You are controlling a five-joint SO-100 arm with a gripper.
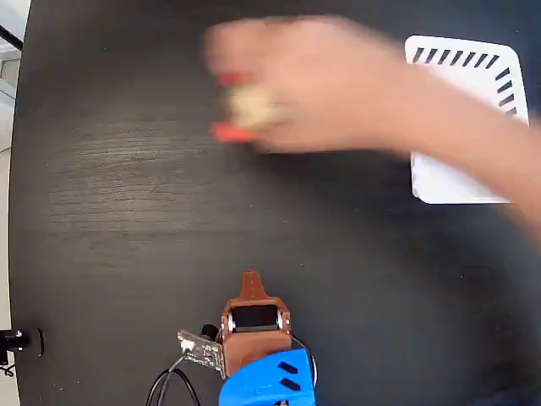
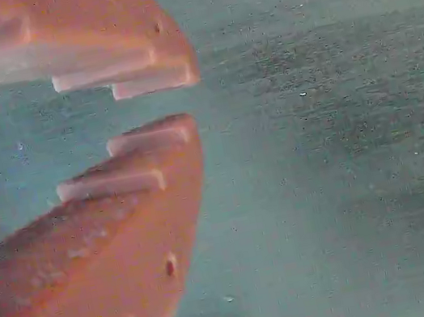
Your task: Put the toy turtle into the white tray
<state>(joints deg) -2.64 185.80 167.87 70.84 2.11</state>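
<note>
The toy turtle [image 1: 249, 108] is a blur of red-orange and golden-beige in the upper middle of the fixed view, under a person's moving hand [image 1: 325, 85]; whether it rests on the table I cannot tell. The white tray [image 1: 452, 182] lies at the upper right, with the person's forearm crossing over its middle. My gripper [image 1: 251, 279] sits far below at the bottom centre, pointing up the picture, well apart from turtle and tray. In the wrist view my gripper [image 2: 189, 98] shows orange ridged fingers [image 2: 152, 144] almost together, nothing between them, only dark table behind.
The dark wood-grain table [image 1: 127, 211] fills the fixed view. My arm's blue base [image 1: 266, 381] with a small circuit board [image 1: 201, 348] and cables stands at the bottom edge. A dark object [image 1: 17, 341] pokes in at the lower left edge.
</note>
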